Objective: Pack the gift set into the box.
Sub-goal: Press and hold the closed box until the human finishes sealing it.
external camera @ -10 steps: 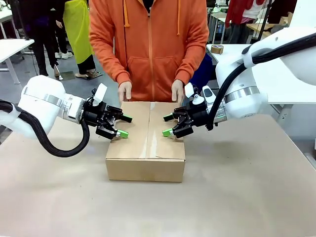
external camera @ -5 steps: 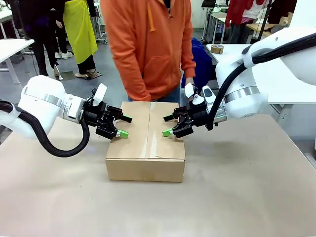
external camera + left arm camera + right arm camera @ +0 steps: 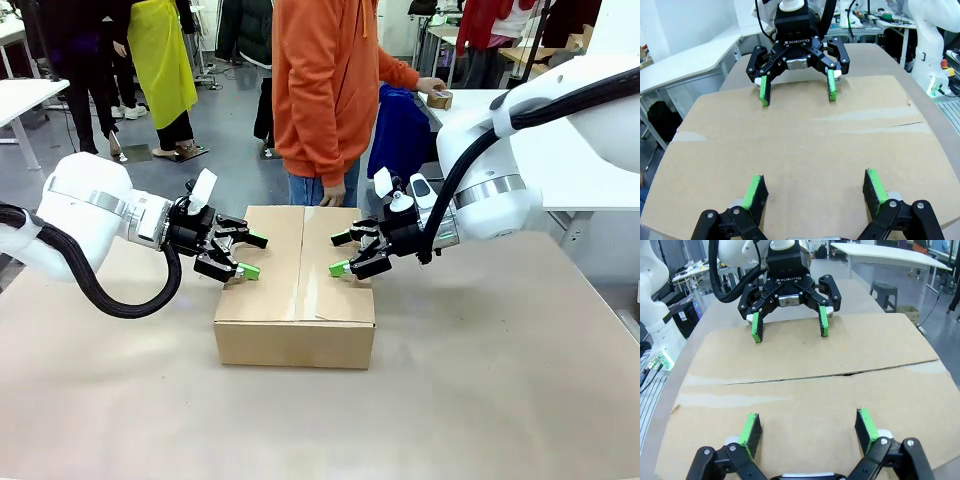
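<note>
A: Where's the box (image 3: pixel 296 285)?
B: Mid-desk (image 3: pixel 480 380), flaps shut, untaped seam running from the robot toward the person (image 3: pixel 325 95). Contents hidden.
A: Hands?
B: Left hand (image 3: pixel 250 256) and right hand (image 3: pixel 340 253) both spread wide, empty, facing each other over the lid, either side of the seam. Person stands behind, turned aside, hand on a tape roll (image 3: pixel 439 99) on the far table.

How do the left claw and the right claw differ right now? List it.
The left claw comes in from the box's left edge, pointing right; the right claw comes in from the box's right edge, pointing left. The left claw's wrist carries one white tab; the right claw's wrist carries two. Both are open, empty, green-padded, poised low over the closed flaps.
</note>
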`<state>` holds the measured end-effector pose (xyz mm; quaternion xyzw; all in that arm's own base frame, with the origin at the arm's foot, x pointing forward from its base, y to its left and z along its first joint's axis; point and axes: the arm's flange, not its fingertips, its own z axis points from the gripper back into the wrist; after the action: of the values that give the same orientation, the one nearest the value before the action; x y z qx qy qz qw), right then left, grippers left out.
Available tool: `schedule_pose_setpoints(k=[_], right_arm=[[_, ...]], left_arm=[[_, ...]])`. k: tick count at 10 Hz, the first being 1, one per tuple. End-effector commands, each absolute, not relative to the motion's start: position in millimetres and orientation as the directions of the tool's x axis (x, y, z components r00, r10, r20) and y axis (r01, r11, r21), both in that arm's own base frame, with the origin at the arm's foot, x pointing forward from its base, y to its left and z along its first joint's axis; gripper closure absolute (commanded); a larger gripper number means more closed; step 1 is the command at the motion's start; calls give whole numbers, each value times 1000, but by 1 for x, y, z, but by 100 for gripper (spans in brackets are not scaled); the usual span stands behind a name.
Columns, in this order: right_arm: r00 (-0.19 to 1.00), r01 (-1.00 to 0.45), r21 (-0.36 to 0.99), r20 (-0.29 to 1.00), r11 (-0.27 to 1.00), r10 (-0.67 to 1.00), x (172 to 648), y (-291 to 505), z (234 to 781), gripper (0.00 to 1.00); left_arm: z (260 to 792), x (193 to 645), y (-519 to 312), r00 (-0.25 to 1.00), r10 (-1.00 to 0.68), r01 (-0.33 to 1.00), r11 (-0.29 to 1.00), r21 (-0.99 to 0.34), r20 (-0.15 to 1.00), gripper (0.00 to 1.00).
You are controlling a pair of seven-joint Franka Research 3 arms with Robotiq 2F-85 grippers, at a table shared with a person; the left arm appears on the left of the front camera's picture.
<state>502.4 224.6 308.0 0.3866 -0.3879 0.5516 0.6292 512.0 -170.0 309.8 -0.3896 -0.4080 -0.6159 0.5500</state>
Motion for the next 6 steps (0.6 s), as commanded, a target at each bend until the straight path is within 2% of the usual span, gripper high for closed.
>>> schedule_pose_setpoints(k=[1,6], right_arm=[[90,-994,56,911,94,402,502,226,305,0],[90,-994,56,911,94,402,502,226,305,0]], left_arm=[[309,510,-170,-106,-359,994,-67,87,927,0],[309,510,-170,-106,-359,994,-67,87,927,0]])
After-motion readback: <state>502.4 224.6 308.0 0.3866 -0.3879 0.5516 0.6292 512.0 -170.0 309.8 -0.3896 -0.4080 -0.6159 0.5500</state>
